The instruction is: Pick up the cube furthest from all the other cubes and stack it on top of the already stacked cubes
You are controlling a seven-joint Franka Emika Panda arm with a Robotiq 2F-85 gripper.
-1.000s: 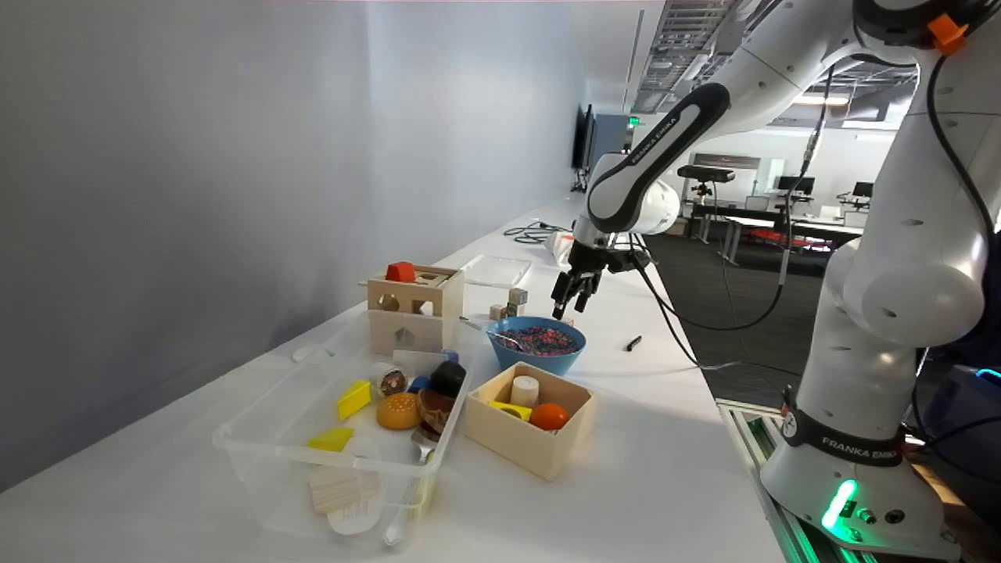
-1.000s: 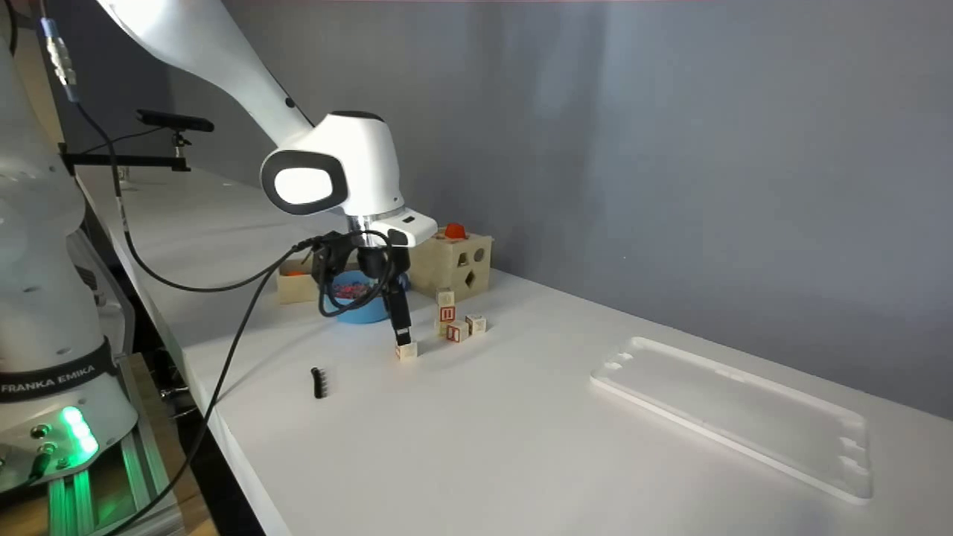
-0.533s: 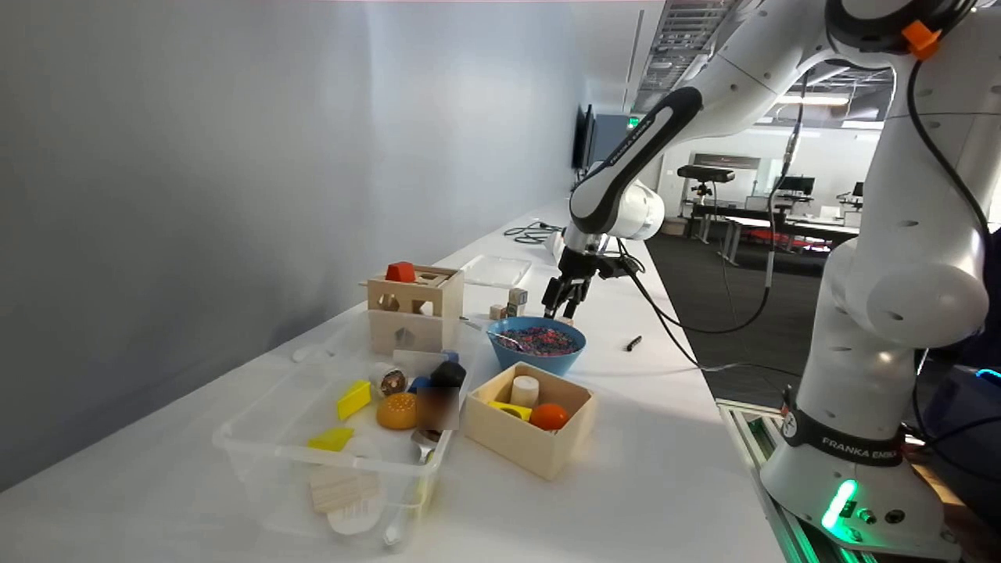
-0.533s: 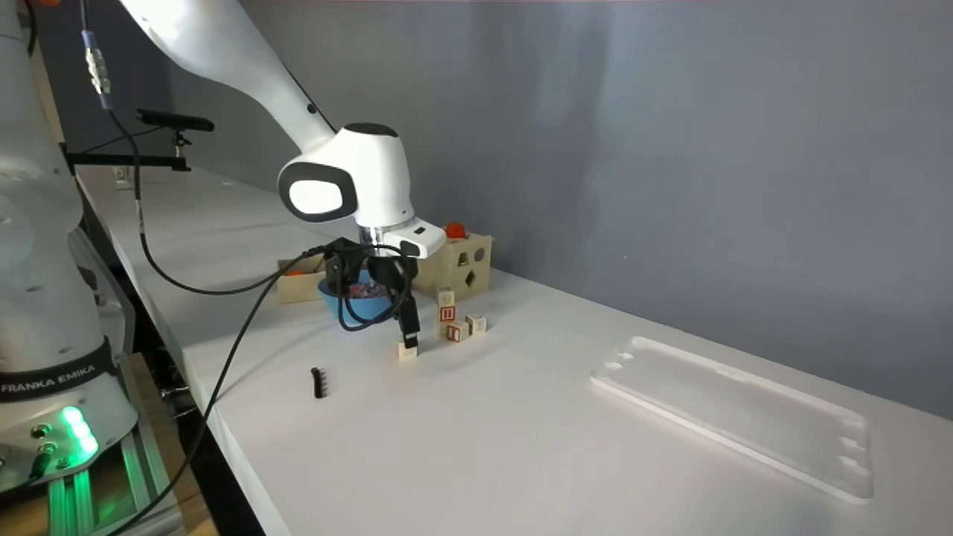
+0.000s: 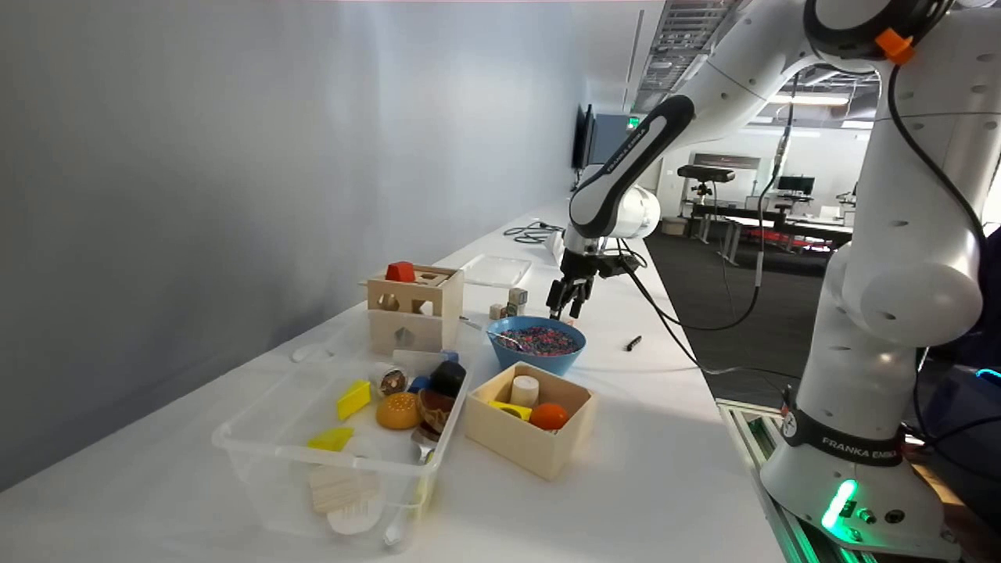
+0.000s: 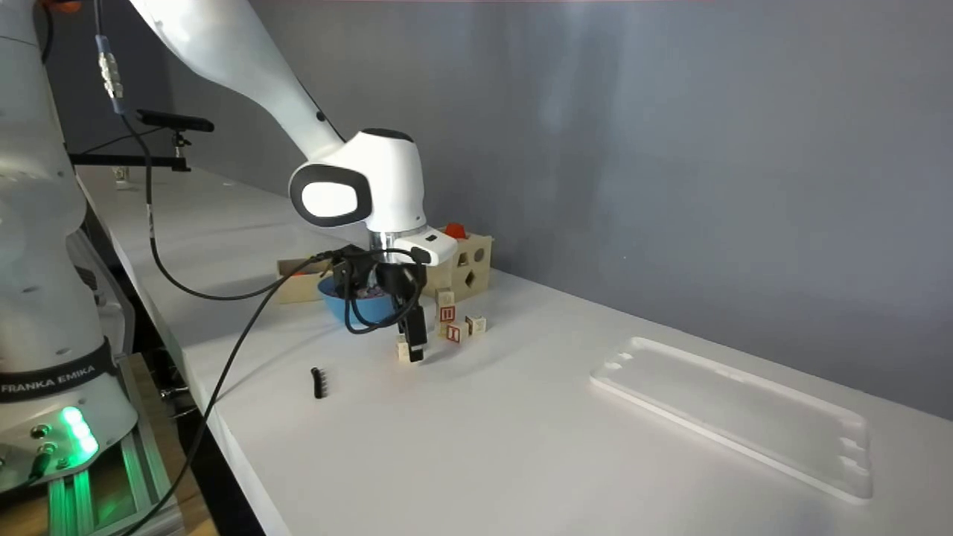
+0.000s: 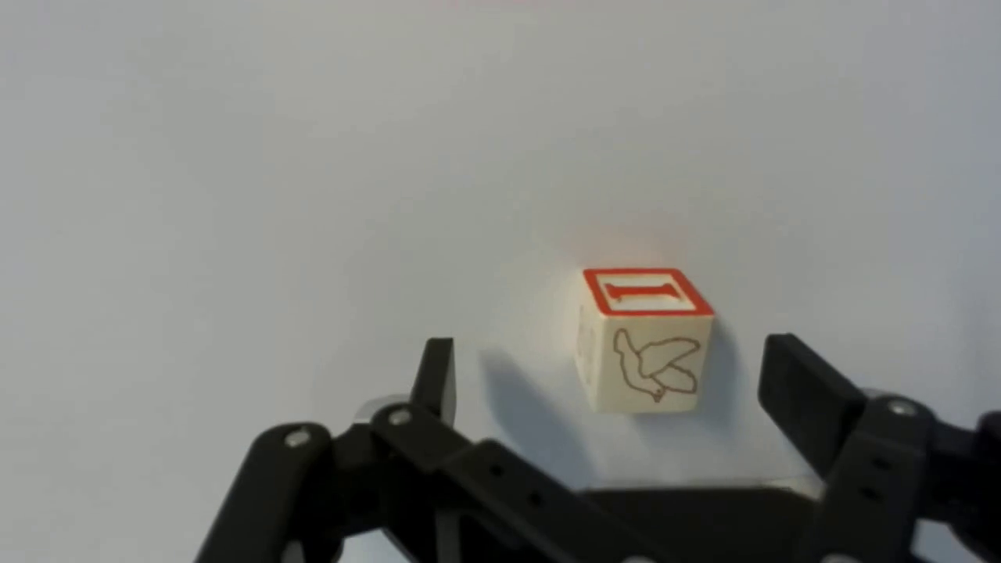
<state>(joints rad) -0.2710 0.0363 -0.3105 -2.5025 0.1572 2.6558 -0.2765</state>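
In my wrist view the hand [image 7: 614, 371] is spread wide, and the lone cube [image 7: 653, 360] sits on the worktop [image 7: 235, 195] right of centre, showing between the fingers [image 7: 813, 403], nearer the one at frame right.

White arm [image 5: 907, 289], black cable [image 6: 212, 298], screw-dotted black gripper [image 7: 608, 363].

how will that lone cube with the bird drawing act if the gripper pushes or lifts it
The cube looks like printed wood, so probably stiff and light. Its flat faces and square edges suggest it would slide rather than roll if the gripper nudged it. It sits flat on the table, about as tall as wide, so tipping seems unlikely.
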